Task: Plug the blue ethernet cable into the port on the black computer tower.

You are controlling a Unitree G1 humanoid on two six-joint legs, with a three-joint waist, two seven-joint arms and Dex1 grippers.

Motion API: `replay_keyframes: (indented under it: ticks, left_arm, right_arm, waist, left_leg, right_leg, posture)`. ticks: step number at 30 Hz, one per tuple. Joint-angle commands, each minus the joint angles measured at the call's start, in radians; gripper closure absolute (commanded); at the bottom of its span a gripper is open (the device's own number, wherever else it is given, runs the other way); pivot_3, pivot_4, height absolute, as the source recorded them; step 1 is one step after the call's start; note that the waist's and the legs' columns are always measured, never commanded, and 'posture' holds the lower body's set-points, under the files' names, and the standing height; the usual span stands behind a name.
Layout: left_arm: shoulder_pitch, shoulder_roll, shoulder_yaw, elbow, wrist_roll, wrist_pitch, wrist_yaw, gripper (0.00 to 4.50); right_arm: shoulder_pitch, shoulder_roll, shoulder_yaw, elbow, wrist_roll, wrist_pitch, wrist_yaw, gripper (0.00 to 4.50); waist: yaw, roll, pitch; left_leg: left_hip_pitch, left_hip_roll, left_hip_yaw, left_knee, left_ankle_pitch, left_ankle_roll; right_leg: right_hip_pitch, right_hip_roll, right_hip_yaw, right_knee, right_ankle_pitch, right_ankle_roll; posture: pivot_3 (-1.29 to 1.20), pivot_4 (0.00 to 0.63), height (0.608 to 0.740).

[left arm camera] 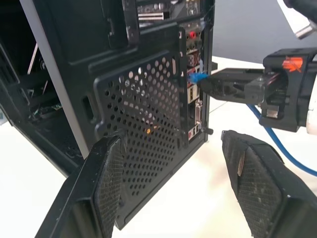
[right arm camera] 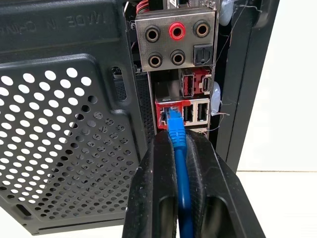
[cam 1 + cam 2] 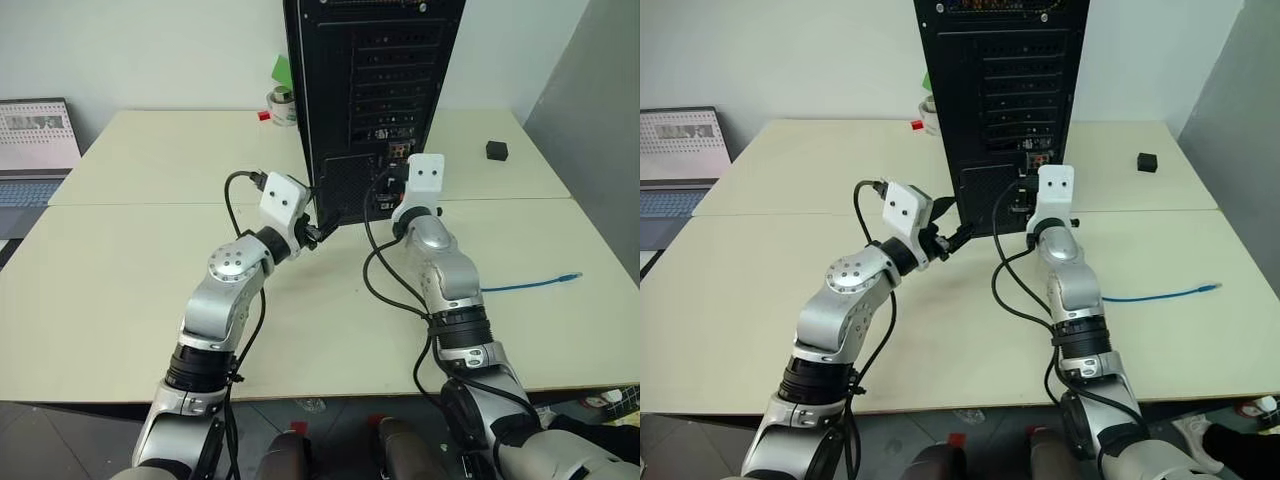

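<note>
Your left fingers (image 1: 106,188) stand apart, empty, just before the tower's (image 3: 375,60) perforated rear panel. The tower stands at the desk's (image 3: 120,300) far middle. Your right fingers (image 2: 163,193) are clamped on the cable (image 2: 179,148), its plug at the port; its loose end trails toward the desk's right edge.

Computer tower (image 3: 375,90) is standing upright at the table's (image 3: 130,290) far middle, rear panel w/ ports facing the robot. Ethernet cable (image 2: 179,158) is running from the panel's port, btwn the right gripper's (image 2: 177,148) fingers, trailing right across the table (free plug (image 3: 570,275) lying near the right edge). Left gripper (image 3: 318,232) is sitting just left of the panel.
</note>
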Motion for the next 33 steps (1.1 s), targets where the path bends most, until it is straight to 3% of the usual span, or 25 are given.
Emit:
replay_keyframes:
  ticks: [1,10,12,14,23,29,33]
  left_arm:
    - [-0.003,0.004,0.026,-0.052,-0.005,-0.005,0.007,1.28]
    - [-0.004,0.0,0.023,-0.052,-0.008,-0.009,0.004,1.28]
    - [-0.006,-0.001,0.022,-0.05,-0.01,-0.013,0.001,1.28]
    - [-0.007,-0.003,0.022,-0.049,-0.014,-0.018,-0.005,1.28]
    - [-0.006,-0.008,0.027,-0.047,-0.048,-0.036,-0.046,1.28]
    - [0.0,0.014,0.031,-0.057,-0.054,-0.016,-0.055,1.28]
    - [-0.002,0.056,0.042,-0.049,-0.04,-0.006,-0.069,1.28]
  right_arm:
    - [-0.054,0.021,0.04,-0.007,-0.01,-0.046,0.016,4.5]
    - [-0.056,-0.008,0.036,0.015,-0.005,-0.064,0.077,4.5]
    - [-0.046,-0.018,0.031,0.006,-0.003,-0.056,0.091,3.8]
    - [-0.035,-0.03,0.031,-0.013,-0.001,-0.043,0.108,3.63]
    - [0.054,-0.09,0.034,-0.194,0.015,0.052,0.176,1.51]
    - [0.134,-0.223,0.027,-0.411,0.085,0.163,0.32,0.15]
    - [0.199,-0.378,0.017,-0.521,0.179,0.176,0.528,0.06]
  waist:
    - [-0.002,0.0,0.0]
    - [-0.009,0.0,0.0]
    - [-0.009,0.0,0.0]
    - [-0.008,0.0,0.0]
    - [0.002,0.0,0.0]
    - [0.023,0.0,0.0]
    - [0.027,0.0,0.0]
  left_leg:
    - [0.0,0.0,0.0,0.0,0.0,0.0]
    - [0.0,0.0,0.0,0.0,0.0,0.0]
    - [0.0,0.0,0.0,0.0,0.0,0.0]
    - [0.0,0.0,0.0,0.0,0.0,0.0]
    - [-0.001,-0.001,-0.001,0.0,0.0,0.0]
    - [-0.001,-0.002,-0.001,0.0,0.0,0.0]
    - [-0.002,-0.002,-0.002,0.0,0.0,0.0]
  right_leg:
    - [0.0,0.0,0.0,0.0,0.0,0.0]
    - [0.0,0.0,0.0,0.0,0.0,0.0]
    - [0.0,0.0,0.0,0.0,0.0,0.0]
    - [0.0,0.0,0.0,0.0,0.0,0.0]
    - [0.0,-0.002,-0.001,-0.001,0.0,0.0]
    - [0.0,-0.002,-0.001,-0.001,0.0,0.0]
    - [0.001,-0.002,-0.002,-0.002,0.0,0.0]
  posture:
    - [0.0,0.15,0.74]
    - [0.0,0.15,0.74]
    - [0.0,0.15,0.74]
    - [0.0,0.15,0.74]
    - [0.0,0.15,0.74]
    - [0.0,0.15,0.74]
    - [0.0,0.15,0.74]
